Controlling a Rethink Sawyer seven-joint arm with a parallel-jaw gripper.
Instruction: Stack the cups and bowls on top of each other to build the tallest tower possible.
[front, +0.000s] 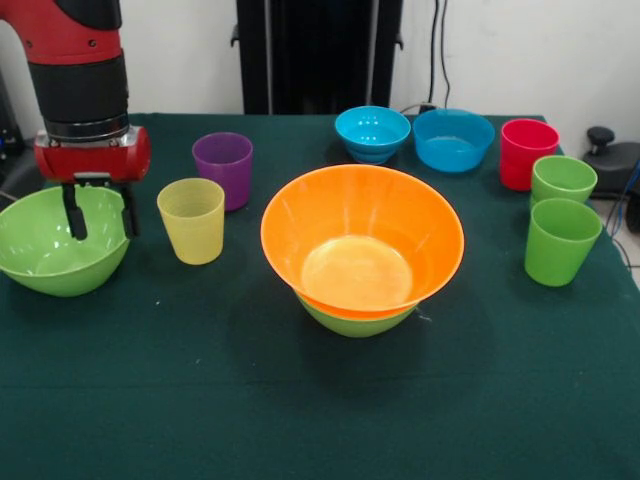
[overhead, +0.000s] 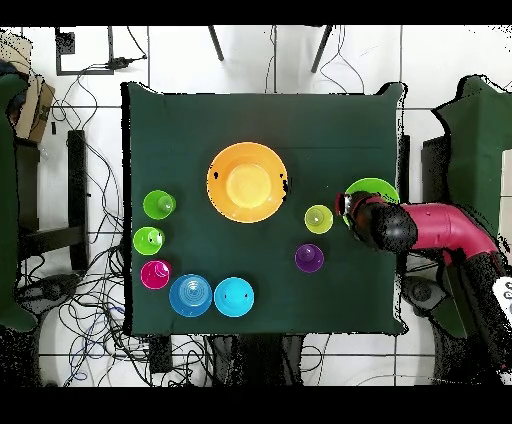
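My gripper (front: 100, 215) hangs open over the right side of a lime green bowl (front: 45, 250) at the table's left. One finger (front: 74, 212) is inside the bowl and the other is at its right rim. It shows in the overhead view (overhead: 350, 208) by the same bowl (overhead: 375, 186). The large orange bowl (front: 362, 240) sits nested in the second lime green bowl (front: 355, 320) at the table's middle. The yellow cup (front: 192, 220) and purple cup (front: 223, 168) stand between them. Two blue bowls (front: 372, 133) (front: 453, 140), the red cup (front: 525, 152) and two green cups (front: 562, 180) (front: 560, 240) stand at the back and right.
The dark green table cloth (front: 200, 400) covers the table. A black stand (front: 315, 55) stands behind the far edge. Cables and a black object (front: 610, 160) lie off the table's right side.
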